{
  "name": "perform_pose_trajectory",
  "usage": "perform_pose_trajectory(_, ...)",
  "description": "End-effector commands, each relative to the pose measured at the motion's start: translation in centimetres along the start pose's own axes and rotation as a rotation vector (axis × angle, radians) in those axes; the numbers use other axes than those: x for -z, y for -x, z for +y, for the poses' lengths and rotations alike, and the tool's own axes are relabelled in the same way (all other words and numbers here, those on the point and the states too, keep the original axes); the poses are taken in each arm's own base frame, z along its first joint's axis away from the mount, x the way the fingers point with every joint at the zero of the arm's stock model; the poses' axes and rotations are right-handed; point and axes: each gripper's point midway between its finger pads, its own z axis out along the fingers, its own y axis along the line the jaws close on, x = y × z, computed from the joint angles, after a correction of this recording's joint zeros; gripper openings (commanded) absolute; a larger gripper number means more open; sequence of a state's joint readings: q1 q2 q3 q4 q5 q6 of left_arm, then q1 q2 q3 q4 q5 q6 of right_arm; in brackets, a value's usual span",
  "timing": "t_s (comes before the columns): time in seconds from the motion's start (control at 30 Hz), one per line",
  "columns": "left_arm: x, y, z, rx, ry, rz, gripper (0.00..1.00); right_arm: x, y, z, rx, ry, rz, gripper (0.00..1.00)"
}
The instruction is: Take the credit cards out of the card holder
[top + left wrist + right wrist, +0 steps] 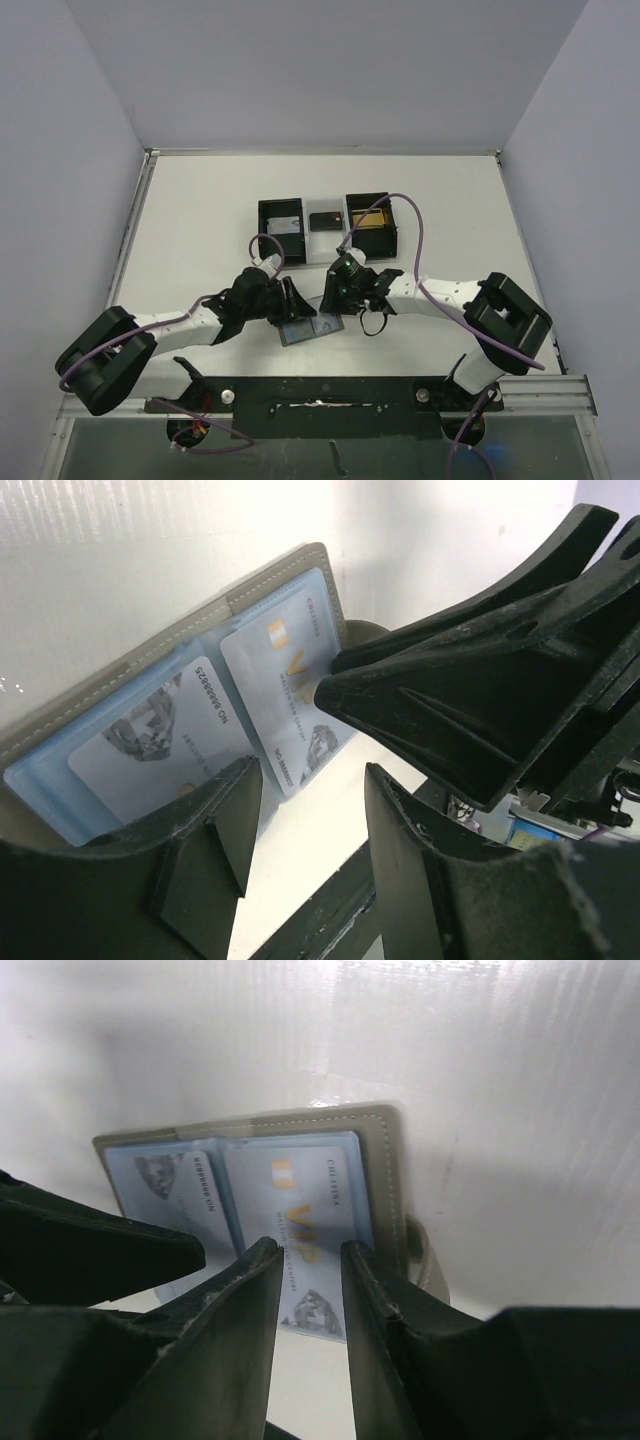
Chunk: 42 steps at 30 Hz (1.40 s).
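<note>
We're at the near middle of the white tabletop (200, 220), where the small flat grey folding card holder (310, 331) lies spread open, pockets up. We see two pale silvery-blue credit cards (150, 745) in its grey-blue panels, one per panel. The left fingers (215, 830) stand parted: one tip is over the near edge of the left panel, the other is off the holder above bare tabletop. The right fingers (240, 1310) are only narrowly parted. The card with gold lettering (300, 1210) shows through that gap, its lower edge lying between the tips. Whether they touch it, we cannot tell. The black three-compartment tray (262, 225) sits well behind.
</note>
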State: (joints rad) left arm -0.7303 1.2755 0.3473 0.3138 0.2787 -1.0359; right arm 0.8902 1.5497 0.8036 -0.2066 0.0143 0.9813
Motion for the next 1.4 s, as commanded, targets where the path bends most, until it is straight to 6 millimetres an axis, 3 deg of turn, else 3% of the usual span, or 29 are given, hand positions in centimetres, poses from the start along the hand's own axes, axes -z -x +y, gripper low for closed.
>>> perform_pose_trajectory(0.0,-0.9,1.4,-1.8,-0.029,-0.027,-0.009,0.43,-0.5,-0.4,-1.1,-0.029,-0.032,0.014,0.31)
perform_pose_trajectory(0.27,-1.9,1.3,-0.2,-0.001,0.049,0.005,0.4,-0.9,-1.8,-2.9,-0.064,-0.079,0.044,0.29)
perform_pose_trajectory(0.83,-2.5,0.3,3.8,0.035,0.201,0.019,0.36,-1.4,-2.8,-3.5,-0.12,-0.038,0.082,0.28)
perform_pose_trajectory(1.03,-2.4,0.5,3.0,0.046,0.144,-0.008,0.29,-1.3,-2.9,-3.6,-0.126,-0.034,0.085,0.28)
perform_pose_trajectory(1.37,-3.0,0.4,1.2,0.054,0.049,0.014,0.28,-1.4,-3.0,-3.4,-0.12,-0.017,0.094,0.28)
